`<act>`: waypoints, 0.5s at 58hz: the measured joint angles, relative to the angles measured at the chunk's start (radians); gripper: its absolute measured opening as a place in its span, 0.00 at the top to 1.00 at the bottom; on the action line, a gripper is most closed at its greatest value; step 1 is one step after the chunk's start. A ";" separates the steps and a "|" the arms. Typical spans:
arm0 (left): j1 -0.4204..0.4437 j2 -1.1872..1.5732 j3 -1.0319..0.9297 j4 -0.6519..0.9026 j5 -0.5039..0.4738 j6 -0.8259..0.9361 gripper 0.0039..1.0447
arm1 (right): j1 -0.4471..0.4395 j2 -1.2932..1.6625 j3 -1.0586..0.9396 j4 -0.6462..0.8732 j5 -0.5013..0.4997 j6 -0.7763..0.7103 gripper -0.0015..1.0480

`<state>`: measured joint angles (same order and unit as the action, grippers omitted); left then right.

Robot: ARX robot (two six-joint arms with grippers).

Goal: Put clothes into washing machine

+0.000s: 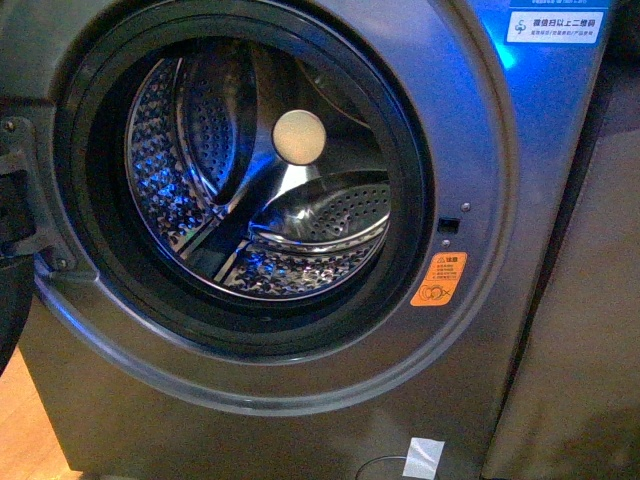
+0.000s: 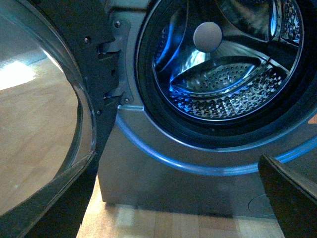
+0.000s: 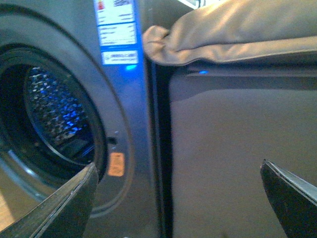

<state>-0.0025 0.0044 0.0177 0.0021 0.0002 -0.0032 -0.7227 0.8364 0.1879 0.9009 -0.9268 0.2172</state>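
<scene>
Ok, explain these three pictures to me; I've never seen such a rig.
This is a two-armed robot facing a washing machine. The front view comes from a camera on its body: the steel drum looks empty. The other two views come from cameras on its wrists. The dark wedges in them are the fingers of the left gripper and right gripper, both open and holding nothing. The left one shows the open door; the right one shows tan fabric atop a grey cabinet.

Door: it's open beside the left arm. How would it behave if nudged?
The door would probably swing rather than flex, since hinges hold it to the washing machine. Its glass looks smooth, so likely slippery to push.
</scene>
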 joint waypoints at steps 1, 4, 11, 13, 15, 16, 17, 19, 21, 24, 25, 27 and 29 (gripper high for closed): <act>0.000 0.000 0.000 0.000 0.000 0.000 0.06 | -0.021 0.045 0.023 0.026 -0.002 0.003 0.07; 0.000 0.000 0.000 0.000 0.000 0.000 0.06 | -0.073 0.177 0.103 0.051 -0.002 0.003 0.07; 0.000 0.000 0.000 0.000 0.000 0.000 0.06 | -0.147 0.413 0.300 -0.061 0.010 -0.043 0.07; 0.000 0.000 0.000 0.000 0.000 0.000 0.06 | -0.159 0.463 0.348 -0.107 0.029 -0.070 0.07; 0.000 0.000 0.000 0.000 0.000 0.000 0.06 | -0.168 0.513 0.397 -0.154 0.051 -0.102 0.07; 0.000 0.000 0.000 0.000 0.000 0.000 0.06 | -0.177 0.562 0.447 -0.215 0.074 -0.134 0.07; 0.000 0.000 0.000 0.000 0.000 0.000 0.06 | -0.184 0.595 0.482 -0.259 0.087 -0.165 0.07; 0.000 0.000 0.000 0.000 0.000 0.000 0.06 | -0.199 0.680 0.567 -0.364 0.126 -0.226 0.07; 0.000 0.000 0.000 0.000 0.000 0.000 0.06 | -0.211 0.748 0.635 -0.459 0.151 -0.271 0.07; 0.000 0.000 0.000 0.000 0.000 0.000 0.06 | -0.225 0.833 0.708 -0.549 0.179 -0.324 0.07; 0.000 0.000 0.000 0.000 0.000 0.000 0.06 | -0.227 0.848 0.721 -0.563 0.185 -0.334 0.07; 0.000 0.000 0.000 0.000 0.000 0.000 0.06 | -0.235 0.898 0.758 -0.611 0.203 -0.374 0.07; 0.000 0.000 0.000 0.000 0.000 0.000 0.06 | -0.242 0.944 0.792 -0.646 0.219 -0.402 0.07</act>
<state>-0.0025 0.0044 0.0177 0.0021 0.0002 -0.0032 -0.9649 1.7802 0.9794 0.2550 -0.7082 -0.1848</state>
